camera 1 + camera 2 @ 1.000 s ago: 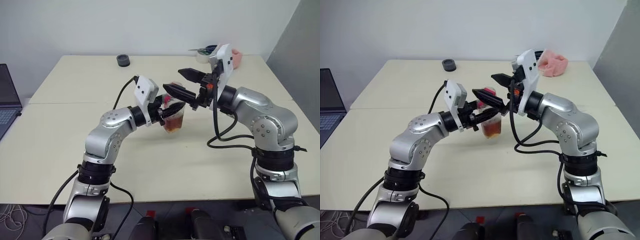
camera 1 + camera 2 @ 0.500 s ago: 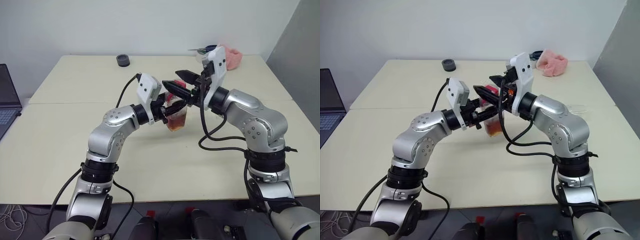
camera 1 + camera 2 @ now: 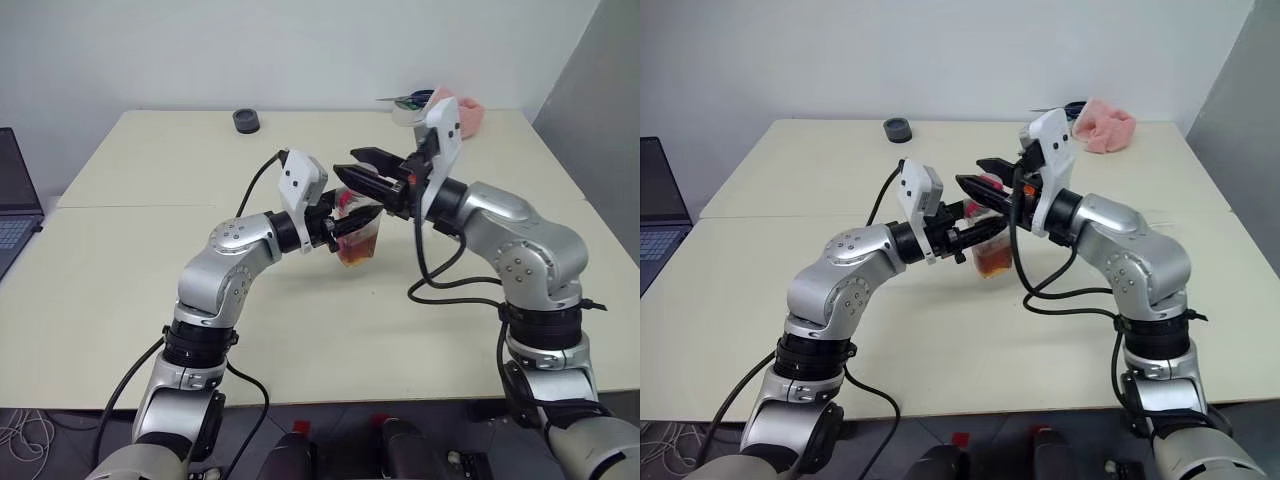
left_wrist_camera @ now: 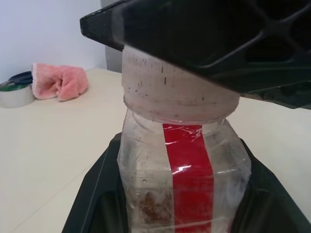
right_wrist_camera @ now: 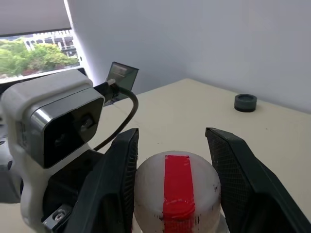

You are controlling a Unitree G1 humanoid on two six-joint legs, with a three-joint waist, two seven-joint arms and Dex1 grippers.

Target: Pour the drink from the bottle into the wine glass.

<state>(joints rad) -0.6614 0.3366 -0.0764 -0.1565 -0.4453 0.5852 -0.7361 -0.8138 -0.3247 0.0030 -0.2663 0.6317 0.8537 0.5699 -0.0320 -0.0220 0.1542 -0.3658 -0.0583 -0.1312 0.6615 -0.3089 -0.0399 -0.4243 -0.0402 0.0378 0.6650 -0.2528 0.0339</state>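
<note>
Bottle [image 4: 182,170] in left fingers [image 4: 97,194]; cap [image 5: 176,187] between right fingers [image 5: 121,184].

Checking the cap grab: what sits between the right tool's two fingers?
The bottle's cap, white with a red strip, sits between the right tool's fingers in the right wrist view. The left tool holds the bottle's body.

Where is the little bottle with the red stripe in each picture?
Left eye: bottle at centre, between both pincers.
Right eye: centre.
Left wrist: large, in the middle.
Right wrist: its cap at the bottom.
Shared landmark: black round lid on the table behind.
</note>
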